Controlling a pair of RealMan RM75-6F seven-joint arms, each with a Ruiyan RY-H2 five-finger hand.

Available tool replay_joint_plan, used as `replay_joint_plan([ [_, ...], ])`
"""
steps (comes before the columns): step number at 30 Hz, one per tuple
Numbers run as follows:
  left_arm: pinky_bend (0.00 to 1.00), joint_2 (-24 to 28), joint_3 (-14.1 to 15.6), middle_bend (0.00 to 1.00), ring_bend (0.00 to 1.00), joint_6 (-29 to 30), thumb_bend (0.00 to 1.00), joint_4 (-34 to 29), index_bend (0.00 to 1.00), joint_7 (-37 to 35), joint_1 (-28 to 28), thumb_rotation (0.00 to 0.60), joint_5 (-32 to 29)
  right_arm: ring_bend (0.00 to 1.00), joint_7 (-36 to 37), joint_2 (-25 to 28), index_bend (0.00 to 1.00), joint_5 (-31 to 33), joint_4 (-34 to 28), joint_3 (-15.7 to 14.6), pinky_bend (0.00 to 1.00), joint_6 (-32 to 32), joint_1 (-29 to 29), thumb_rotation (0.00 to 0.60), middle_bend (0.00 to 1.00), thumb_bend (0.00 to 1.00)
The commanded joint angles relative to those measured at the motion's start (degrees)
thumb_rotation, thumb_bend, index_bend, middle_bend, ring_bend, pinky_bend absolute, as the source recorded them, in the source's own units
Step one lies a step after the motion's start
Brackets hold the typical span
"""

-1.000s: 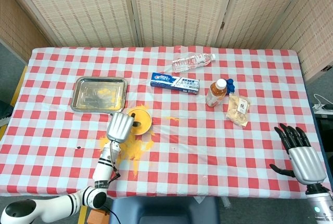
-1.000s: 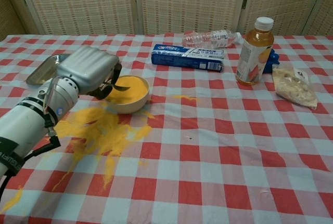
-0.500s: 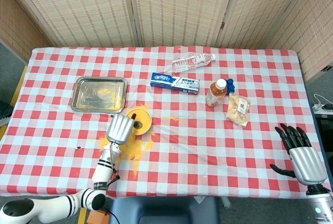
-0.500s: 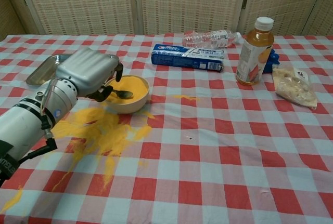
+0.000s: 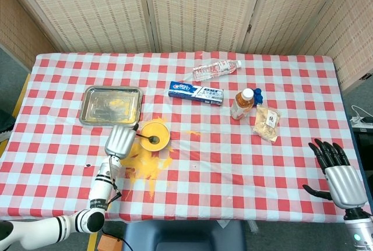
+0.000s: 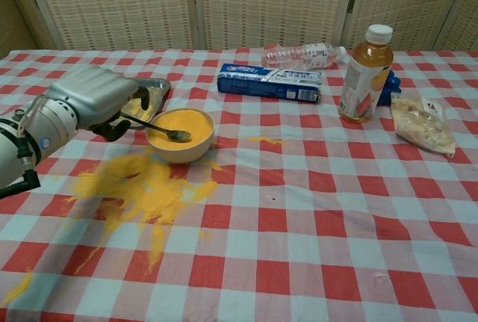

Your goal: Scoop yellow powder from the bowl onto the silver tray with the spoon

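Observation:
A cream bowl (image 6: 180, 147) (image 5: 155, 135) full of yellow powder sits at the table's left centre. My left hand (image 6: 93, 96) (image 5: 119, 141) is just left of it and has let go of the handle of a dark metal spoon (image 6: 163, 129); the spoon's bowl lies on the powder. The silver tray (image 5: 111, 105) (image 6: 153, 95) lies beyond my left hand, with some yellow powder on it. My right hand (image 5: 338, 172) rests with fingers spread near the table's front right corner, holding nothing.
Spilled yellow powder (image 6: 142, 187) covers the cloth in front of the bowl. A toothpaste box (image 6: 269, 83), a clear bottle lying down (image 6: 302, 54), an orange drink bottle (image 6: 364, 73) and a snack bag (image 6: 423, 125) stand further back and right.
My left hand has drawn back to the left away from the bowl, leaving behind the spoon, whose tip now rests in the powder. The right hand has stayed still.

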Motion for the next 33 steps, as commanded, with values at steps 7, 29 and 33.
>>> replay_joint_plan([
  [7,1.00,5.8,1.9,1.00,1.00,-2.1,0.55,-5.8,0.31,3.6,-1.2,0.600,-9.7,0.00,-0.5,-0.2,0.00,0.0,-0.1,0.0,0.00,-0.3,0.1,0.529,0.00,0.00],
  [29,1.00,11.1,10.2,1.00,1.00,1.8,0.59,-21.3,0.37,3.4,-3.4,0.600,-10.3,0.00,-0.2,0.4,0.00,-1.3,-0.8,-0.5,0.00,1.1,-0.6,0.528,0.00,0.00],
  [33,1.00,11.2,11.5,1.00,1.00,2.8,0.59,-23.7,0.36,3.3,-3.6,0.600,-9.4,0.00,0.0,0.6,0.00,-2.0,-1.0,-0.7,0.00,1.6,-0.8,0.529,0.00,0.00],
])
